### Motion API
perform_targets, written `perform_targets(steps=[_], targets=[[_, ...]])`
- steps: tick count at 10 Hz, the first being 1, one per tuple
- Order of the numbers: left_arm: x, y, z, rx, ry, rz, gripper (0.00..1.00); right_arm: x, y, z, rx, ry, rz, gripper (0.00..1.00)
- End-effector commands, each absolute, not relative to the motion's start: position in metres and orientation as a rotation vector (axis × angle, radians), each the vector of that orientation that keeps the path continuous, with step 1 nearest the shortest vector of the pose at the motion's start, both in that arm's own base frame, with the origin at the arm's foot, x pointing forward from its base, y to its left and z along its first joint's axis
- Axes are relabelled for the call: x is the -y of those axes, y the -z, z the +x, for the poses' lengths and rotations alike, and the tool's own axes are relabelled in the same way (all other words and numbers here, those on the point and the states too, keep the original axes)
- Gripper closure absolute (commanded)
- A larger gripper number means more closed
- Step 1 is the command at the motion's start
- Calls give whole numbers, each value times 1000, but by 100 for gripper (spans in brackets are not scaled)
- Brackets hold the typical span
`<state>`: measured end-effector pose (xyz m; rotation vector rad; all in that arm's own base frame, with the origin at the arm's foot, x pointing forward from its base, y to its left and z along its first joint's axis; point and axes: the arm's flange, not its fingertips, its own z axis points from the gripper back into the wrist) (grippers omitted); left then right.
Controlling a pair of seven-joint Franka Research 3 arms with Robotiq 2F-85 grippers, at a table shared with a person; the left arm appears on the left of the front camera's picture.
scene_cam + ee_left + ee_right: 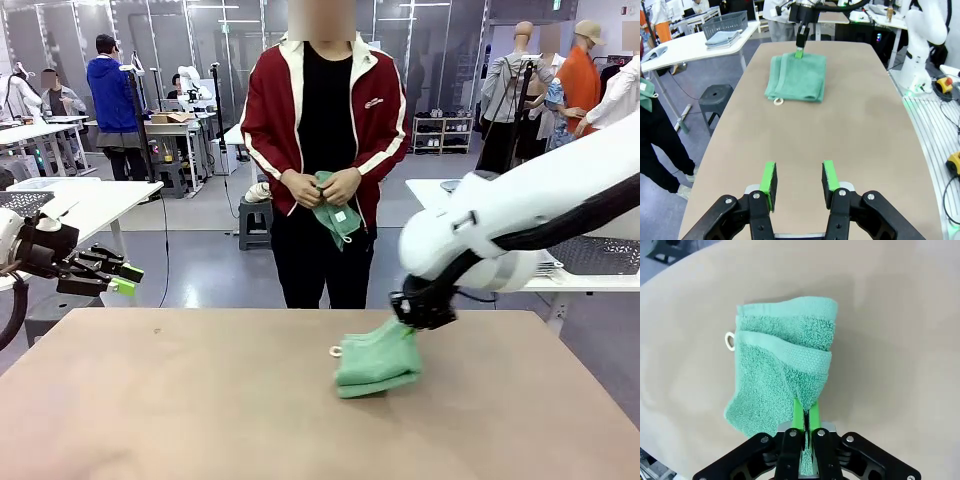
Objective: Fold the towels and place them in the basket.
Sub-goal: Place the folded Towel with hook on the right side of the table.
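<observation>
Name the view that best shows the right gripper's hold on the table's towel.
The right wrist view: close up, the right gripper is shut on an edge of the folded towel. The front view shows the towel at the gripper, the pinch itself hidden. The left wrist view shows both far off and small.

No legible text anywhere, white label on hand-held towel unreadable

Probably a robotics lab: rows of white worktables, people at benches, bare grey floor.
</observation>
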<state>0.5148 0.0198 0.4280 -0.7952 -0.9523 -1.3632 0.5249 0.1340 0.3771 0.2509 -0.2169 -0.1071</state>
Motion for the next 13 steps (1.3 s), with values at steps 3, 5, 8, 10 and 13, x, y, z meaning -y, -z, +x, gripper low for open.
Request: perform_targets(steps=[3,5,8,10,13], targets=[[-19,-430,513,963,1358,-798,52,-20,-385,537,226,41,164,100],[-19,-430,513,963,1358,-798,52,29,-392,547,229,4,116,100],[-19,-430,513,963,1358,-798,52,75,-401,556,228,-16,91,100],[-19,-430,513,963,1358,-798,52,90,-407,557,205,-16,86,100],[-19,-430,513,963,1358,-798,52,84,-404,553,230,12,89,100]])
